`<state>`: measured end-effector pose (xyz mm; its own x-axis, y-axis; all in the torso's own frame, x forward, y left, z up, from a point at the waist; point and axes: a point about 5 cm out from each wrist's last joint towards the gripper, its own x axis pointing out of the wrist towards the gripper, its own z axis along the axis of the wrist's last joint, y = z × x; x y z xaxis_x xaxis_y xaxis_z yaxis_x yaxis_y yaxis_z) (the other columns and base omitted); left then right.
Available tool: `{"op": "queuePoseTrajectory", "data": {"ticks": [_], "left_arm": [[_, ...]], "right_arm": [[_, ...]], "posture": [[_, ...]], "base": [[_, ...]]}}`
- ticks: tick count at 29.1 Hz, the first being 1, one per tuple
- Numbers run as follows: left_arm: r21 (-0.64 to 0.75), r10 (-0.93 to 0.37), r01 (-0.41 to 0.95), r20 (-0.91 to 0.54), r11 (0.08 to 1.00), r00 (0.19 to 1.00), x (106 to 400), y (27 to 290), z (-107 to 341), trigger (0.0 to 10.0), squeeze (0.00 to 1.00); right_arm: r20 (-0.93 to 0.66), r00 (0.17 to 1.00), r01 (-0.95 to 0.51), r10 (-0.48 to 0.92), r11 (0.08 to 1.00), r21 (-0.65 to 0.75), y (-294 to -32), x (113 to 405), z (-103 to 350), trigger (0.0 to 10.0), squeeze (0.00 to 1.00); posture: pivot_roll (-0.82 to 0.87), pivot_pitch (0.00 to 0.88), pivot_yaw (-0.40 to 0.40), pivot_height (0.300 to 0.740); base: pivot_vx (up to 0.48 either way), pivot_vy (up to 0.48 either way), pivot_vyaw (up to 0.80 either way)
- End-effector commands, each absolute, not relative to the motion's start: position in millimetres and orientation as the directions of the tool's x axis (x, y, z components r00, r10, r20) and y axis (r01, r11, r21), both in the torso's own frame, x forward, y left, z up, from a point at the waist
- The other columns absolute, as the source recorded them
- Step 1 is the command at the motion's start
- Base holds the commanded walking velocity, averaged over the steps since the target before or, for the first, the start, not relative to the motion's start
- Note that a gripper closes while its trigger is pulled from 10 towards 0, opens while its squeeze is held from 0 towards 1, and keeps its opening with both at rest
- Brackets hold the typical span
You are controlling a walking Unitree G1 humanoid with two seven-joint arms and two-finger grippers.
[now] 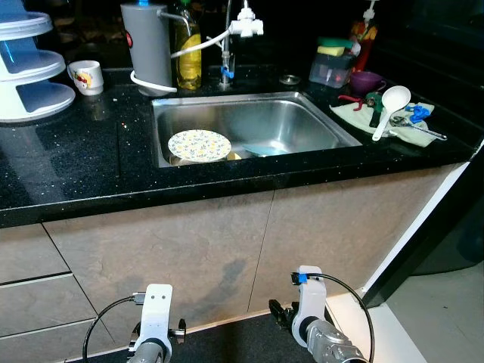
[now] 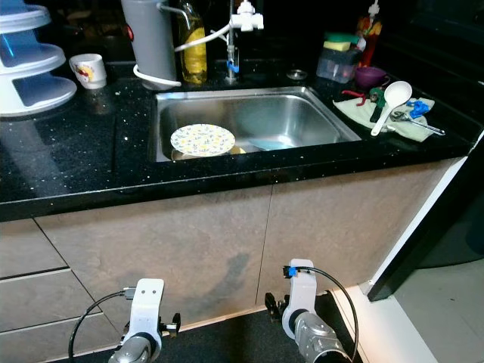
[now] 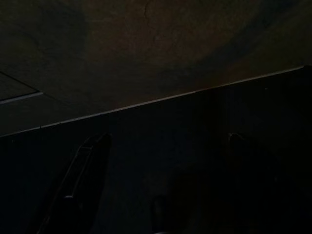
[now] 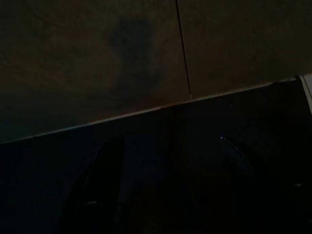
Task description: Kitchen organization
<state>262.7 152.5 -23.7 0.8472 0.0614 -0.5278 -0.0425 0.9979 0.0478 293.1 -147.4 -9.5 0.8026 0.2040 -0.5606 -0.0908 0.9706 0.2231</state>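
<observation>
Both grippers, left (image 3: 161, 185) and right (image 4: 165, 185), hang spread wide before the cabinet doors (image 1: 227, 257), well below the sink's patterned plate (image 1: 199, 145).

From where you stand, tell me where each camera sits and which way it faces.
Left eye view: on the head, looking down at the sink with the floral plate; both arms hang low.
Right eye view: beside it, same scene; both eyes share the white ladle.
Left wrist view: on the left wrist, facing the dim cabinet front past its fingers.
Right wrist view: on the right wrist, facing the cabinet door seam.
</observation>
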Motion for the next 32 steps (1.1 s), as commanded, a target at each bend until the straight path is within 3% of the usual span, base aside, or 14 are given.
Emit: {"op": "queuePoseTrajectory", "data": {"ticks": [1,32], "left_arm": [[0.053,0.063,-0.041,-0.550,0.998,0.833,258.3,151.5,-28.0,10.0,0.00],[0.069,0.083,-0.053,-0.547,0.996,0.833,260.2,160.5,-26.2,10.0,0.00]], "right_arm": [[-0.579,0.789,-0.094,0.205,0.972,0.216,-148.0,290.8,-12.1,10.0,0.00],[-0.583,0.786,-0.091,0.206,0.971,0.220,-145.4,291.7,-11.7,10.0,0.00]], "posture": [[-0.06,0.161,-0.068,0.740],[-0.06,0.152,-0.067,0.740]], "base": [[0.000,0.000,0.00],[0.000,0.000,0.00]]}}
